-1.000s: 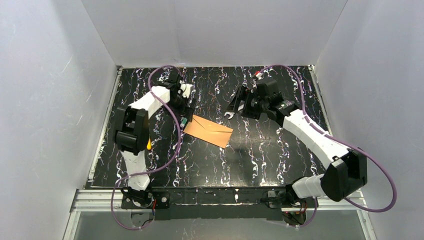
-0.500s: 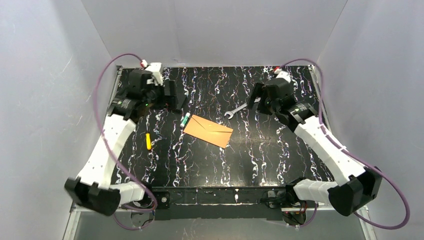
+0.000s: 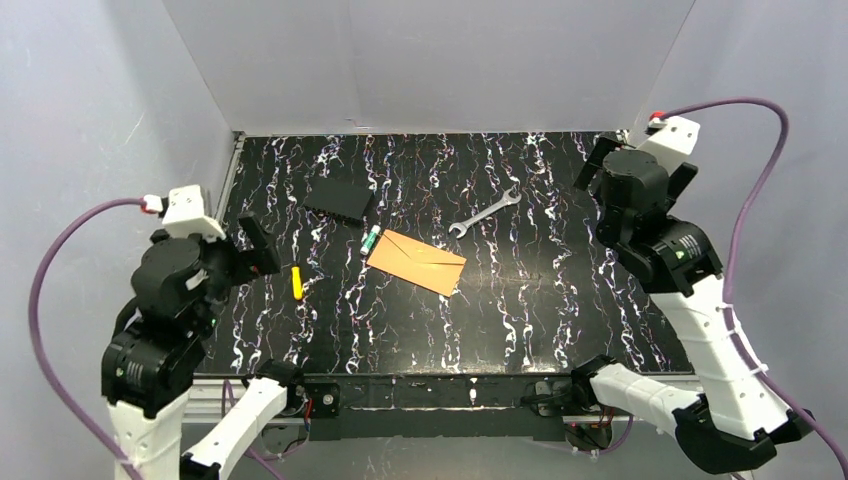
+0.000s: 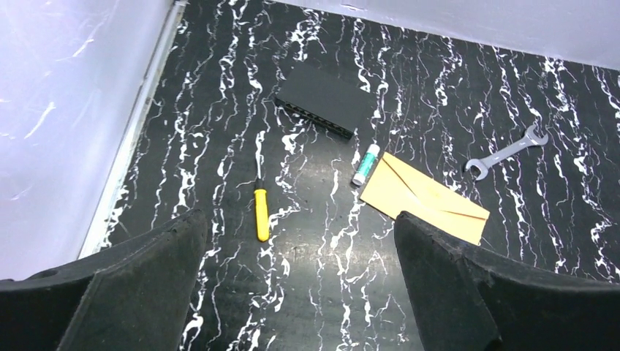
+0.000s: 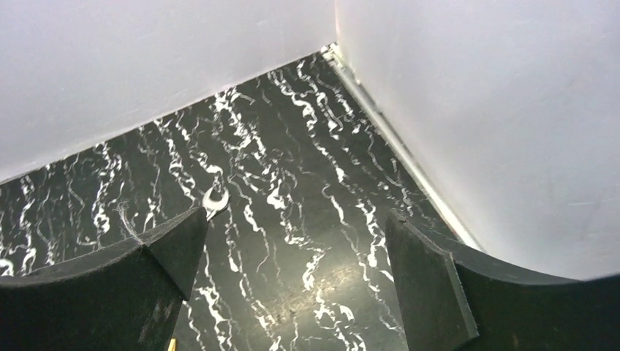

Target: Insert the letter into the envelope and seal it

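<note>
Black and spread wide, the fingers of the left gripper hold nothing; it hangs above the near left part of the table, seen from the top camera close to the left wall. The right gripper is likewise parted and empty, poised high over the far right corner, where the two white walls meet.

Nearest the left gripper lies a yellow-handled screwdriver, flat on the black marble-patterned surface, its shaft pointing toward the far wall. Further toward the middle rests the envelope, orange-brown kraft paper, flat and turned at an angle to the table edges, its pointed flap folded down onto the body. It is well apart from both grippers. A small green-and-white tube lies just beside the envelope's left corner; whether they touch I cannot tell. Beyond the tube, toward the far left, sits a flat black rectangular object, apart from everything else. A silver wrench lies at a slant to the far right of the envelope; the whole of it shows, clear of the right gripper.
</note>
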You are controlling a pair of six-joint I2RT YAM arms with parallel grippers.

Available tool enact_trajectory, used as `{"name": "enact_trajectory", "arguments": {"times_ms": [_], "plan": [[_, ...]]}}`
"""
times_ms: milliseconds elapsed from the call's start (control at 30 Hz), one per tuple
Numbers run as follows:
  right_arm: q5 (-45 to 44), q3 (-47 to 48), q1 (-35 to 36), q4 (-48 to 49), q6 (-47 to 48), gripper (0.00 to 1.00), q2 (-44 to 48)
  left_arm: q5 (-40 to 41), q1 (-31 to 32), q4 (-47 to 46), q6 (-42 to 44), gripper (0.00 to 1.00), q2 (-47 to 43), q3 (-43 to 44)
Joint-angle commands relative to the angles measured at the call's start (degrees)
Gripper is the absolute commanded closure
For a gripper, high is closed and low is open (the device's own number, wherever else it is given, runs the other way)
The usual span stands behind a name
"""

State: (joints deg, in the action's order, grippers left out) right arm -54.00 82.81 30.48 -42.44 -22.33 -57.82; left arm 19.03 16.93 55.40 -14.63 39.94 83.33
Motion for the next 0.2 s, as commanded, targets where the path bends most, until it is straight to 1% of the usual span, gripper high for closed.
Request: {"name": "enact_trajectory", "arguments": {"times_ms": [0,167], "plan": [[-6.0,4.0,-0.1,-0.8,3.9,0.01,1.7,3.9,-0.2,6.7,0.6,0.02,-1.3,3.5],[-4.7,5.5,-0.1,-1.5,4.9,0.01,2.5,3.3,-0.2,9.3,1.5,0.02,-1.2,5.8]]}}
